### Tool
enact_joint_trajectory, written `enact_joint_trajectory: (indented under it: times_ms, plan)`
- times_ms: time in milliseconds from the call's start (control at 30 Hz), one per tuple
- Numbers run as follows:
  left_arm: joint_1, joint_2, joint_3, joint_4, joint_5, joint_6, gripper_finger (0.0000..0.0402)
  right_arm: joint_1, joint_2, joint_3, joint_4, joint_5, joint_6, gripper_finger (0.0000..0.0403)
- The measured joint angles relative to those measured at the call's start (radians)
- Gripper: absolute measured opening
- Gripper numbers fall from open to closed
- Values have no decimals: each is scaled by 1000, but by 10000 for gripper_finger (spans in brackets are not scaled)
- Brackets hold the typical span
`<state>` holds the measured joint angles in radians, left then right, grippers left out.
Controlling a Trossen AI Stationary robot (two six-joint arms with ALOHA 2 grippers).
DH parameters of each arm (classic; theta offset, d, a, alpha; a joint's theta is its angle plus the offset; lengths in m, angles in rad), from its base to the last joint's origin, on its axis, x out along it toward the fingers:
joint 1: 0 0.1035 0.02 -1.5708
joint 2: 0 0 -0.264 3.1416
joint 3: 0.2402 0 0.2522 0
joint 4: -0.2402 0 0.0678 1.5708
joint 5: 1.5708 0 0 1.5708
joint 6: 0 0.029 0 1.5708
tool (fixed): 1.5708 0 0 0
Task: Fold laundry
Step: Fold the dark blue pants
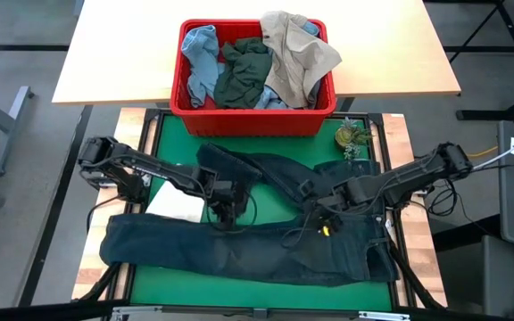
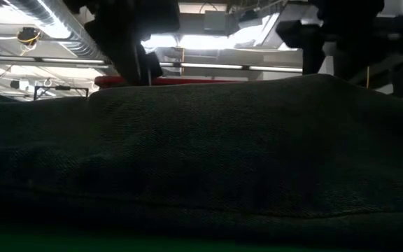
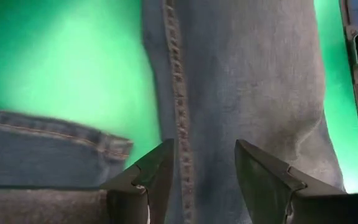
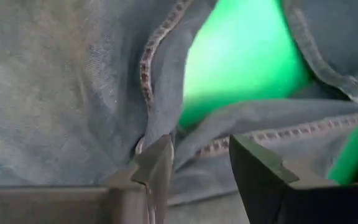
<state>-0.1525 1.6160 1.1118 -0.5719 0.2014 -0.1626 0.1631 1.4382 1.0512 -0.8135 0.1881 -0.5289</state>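
Dark navy jeans (image 1: 239,254) lie spread on the green mat (image 1: 172,143). One leg runs along the near side and the other (image 1: 248,168) slants toward the far left. My left gripper (image 1: 224,214) (image 3: 204,168) hovers open over a seam of the jeans (image 3: 241,74). Over the jeans' middle, my right gripper (image 1: 321,218) (image 4: 201,165) is also open, above folds of denim (image 4: 73,81). Nothing sits between either pair of fingers. In the low view the jeans (image 2: 201,161) fill the lower part of the picture.
A red basket (image 1: 252,120) at the mat's far edge holds a light blue piece (image 1: 202,58), a dark green piece (image 1: 244,73) and a beige piece (image 1: 297,53). A white sheet of paper lies by the left gripper. A small green object (image 1: 353,138) sits at the far right.
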Motion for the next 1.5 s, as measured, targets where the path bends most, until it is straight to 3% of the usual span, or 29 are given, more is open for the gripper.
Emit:
enact_joint_trajectory:
  times_ms: [467, 800, 1000, 1233, 1500]
  plan:
    - [-82, 208, -1, 59, -33, -66, 163, 0, 102, 0, 60, -22, -53, 160]
    - [-80, 242, -1, 59, -79, -109, 160, 0, 124, 0, 85, 10, -54, 160]
    - [-75, 243, 0, 32, -104, -159, 120, 0, 183, 0, 81, 11, -68, 160]
    - [-74, 244, 0, 26, -113, -176, 63, 0, 161, 17, 71, 3, -73, 160]
    - [-74, 244, 0, 11, -124, -254, 50, 0, 152, 66, -72, -8, -45, 160]
